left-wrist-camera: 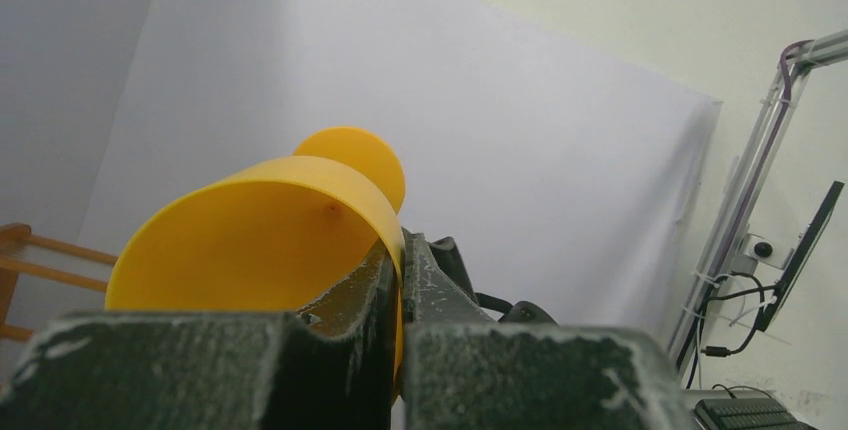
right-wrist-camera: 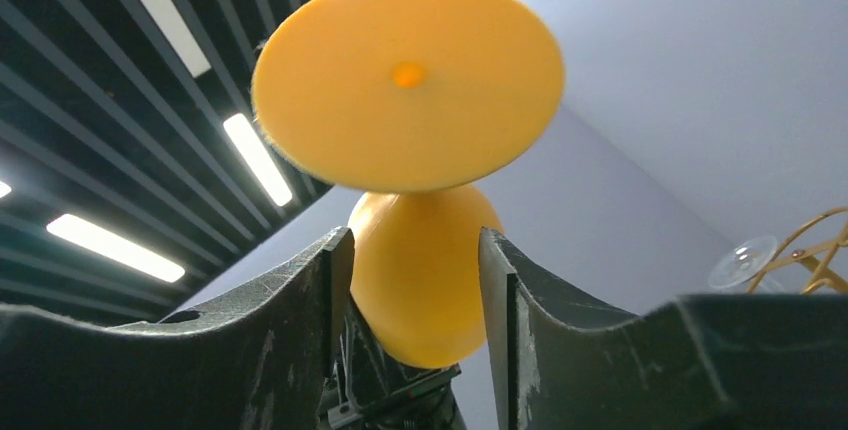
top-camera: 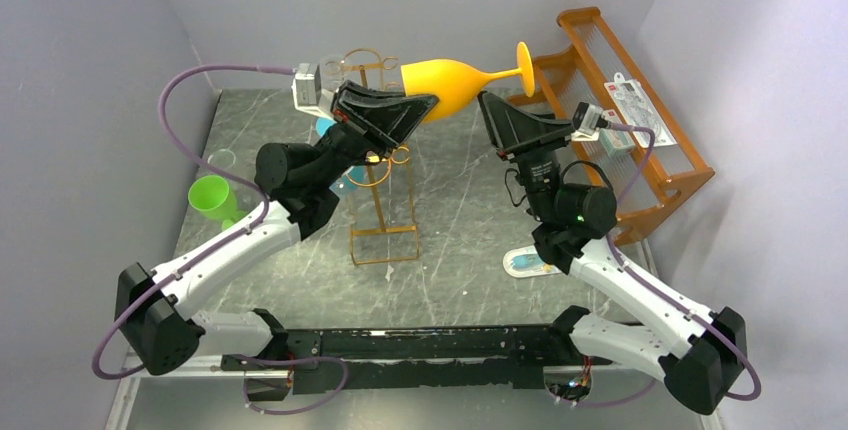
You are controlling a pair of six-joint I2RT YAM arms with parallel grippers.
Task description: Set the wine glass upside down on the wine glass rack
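The orange wine glass (top-camera: 450,85) lies on its side in the air, bowl to the left, foot to the right. My left gripper (top-camera: 425,105) is shut on the rim of its bowl; the left wrist view shows the rim wall (left-wrist-camera: 250,240) pinched between my left gripper's (left-wrist-camera: 402,250) jaws. My right gripper (top-camera: 485,100) is open just below the stem end of the bowl. In the right wrist view the bowl (right-wrist-camera: 420,270) shows between my right gripper's (right-wrist-camera: 415,240) spread fingers, under the round foot (right-wrist-camera: 410,80). The golden wire wine glass rack (top-camera: 385,200) stands below.
The orange stepped shelf (top-camera: 620,120) stands at the back right with a packet (top-camera: 640,110) on it. A green cup (top-camera: 210,195) and a clear glass (top-camera: 222,160) are at the left. A blue item (top-camera: 525,265) lies by the right arm. Rack wires show in the right wrist view (right-wrist-camera: 810,245).
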